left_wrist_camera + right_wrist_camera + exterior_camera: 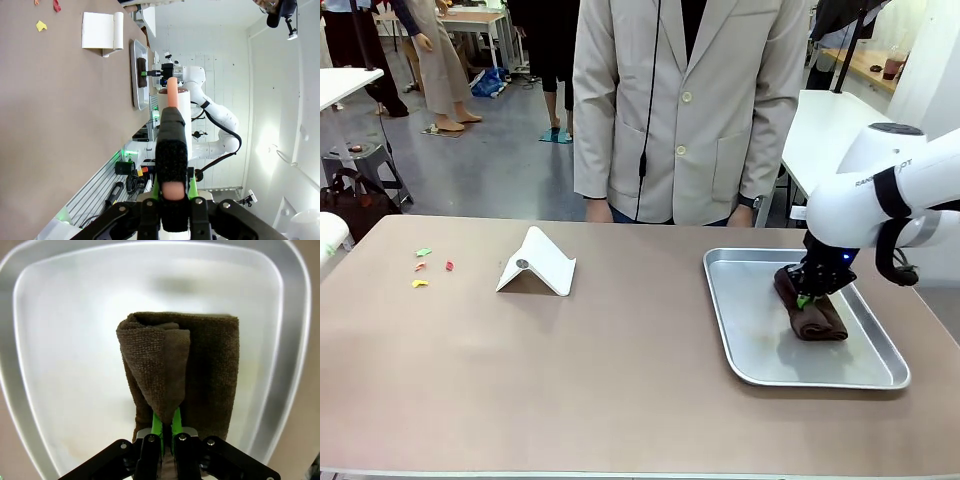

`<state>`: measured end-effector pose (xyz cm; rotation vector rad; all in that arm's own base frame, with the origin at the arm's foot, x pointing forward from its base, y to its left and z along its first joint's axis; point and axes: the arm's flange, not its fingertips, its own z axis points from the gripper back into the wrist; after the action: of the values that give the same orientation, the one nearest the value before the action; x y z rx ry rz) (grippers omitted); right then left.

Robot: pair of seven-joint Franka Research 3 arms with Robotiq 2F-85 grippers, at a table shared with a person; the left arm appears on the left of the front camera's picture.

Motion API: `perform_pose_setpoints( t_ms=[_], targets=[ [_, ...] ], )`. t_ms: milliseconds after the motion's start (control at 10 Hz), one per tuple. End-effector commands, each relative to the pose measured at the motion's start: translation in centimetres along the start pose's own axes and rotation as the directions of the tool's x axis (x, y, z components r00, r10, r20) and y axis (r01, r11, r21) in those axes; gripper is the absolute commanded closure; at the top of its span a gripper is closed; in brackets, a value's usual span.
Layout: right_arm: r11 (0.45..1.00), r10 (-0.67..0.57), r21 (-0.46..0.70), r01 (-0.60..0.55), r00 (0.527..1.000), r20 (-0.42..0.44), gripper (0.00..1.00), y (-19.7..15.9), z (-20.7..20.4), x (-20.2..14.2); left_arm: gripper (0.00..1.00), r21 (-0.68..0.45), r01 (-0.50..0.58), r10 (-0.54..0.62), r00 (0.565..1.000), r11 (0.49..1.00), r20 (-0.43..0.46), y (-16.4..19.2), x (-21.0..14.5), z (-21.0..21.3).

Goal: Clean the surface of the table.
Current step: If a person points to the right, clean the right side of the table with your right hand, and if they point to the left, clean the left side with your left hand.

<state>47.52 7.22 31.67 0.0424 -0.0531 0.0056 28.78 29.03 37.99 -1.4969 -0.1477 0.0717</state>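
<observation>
The taupe table [570, 370] carries a few small coloured scraps [430, 266] at its far left. At the right, a folded brown cloth [812, 316] lies in a metal tray [740, 345]. My right gripper [807, 298] is down on the cloth's middle. The right wrist view has my right gripper [166, 427] shut on a raised fold of the brown cloth [200, 370], its green pads pinching it. My left gripper [172, 187] is shut on a black-wrapped stick [171, 145] with a peach-coloured tip. It is held off beyond the table's [55, 125] left end.
A white folded board [538, 262] stands on the table between the scraps and the tray. A person in a beige jacket [690, 110] stands at the far edge, hands by their sides. The left wrist view looks along the table to the scraps [41, 25], board [100, 31] and tray [135, 75].
</observation>
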Motion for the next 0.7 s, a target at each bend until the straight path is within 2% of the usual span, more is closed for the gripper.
perform_pose_setpoints(
  t_ms=[0, 400, 600],
  targets=[
    [0.997, -0.069, -0.030, 0.069, 0.998, -0.008, 0.93, -2.1, -0.5, -0.7, 0.98, 0.001, 0.012, -0.012, 1.000, 1.000, -0.004, -0.3, -0.2, 0.0],
    [0.991, -0.131, 0.021, 0.131, 0.991, 0.009, 0.93, -4.4, 0.1, -0.9, 0.98, 0.001, 0.012, -0.012, 1.000, 1.000, -0.004, -0.3, -0.2, 0.0],
    [0.990, -0.125, 0.066, 0.124, 0.992, 0.018, 0.93, -4.6, 0.5, -1.0, 0.98, 0.001, 0.012, -0.012, 1.000, 1.000, -0.004, -0.3, -0.2, 0.0]
  ],
)
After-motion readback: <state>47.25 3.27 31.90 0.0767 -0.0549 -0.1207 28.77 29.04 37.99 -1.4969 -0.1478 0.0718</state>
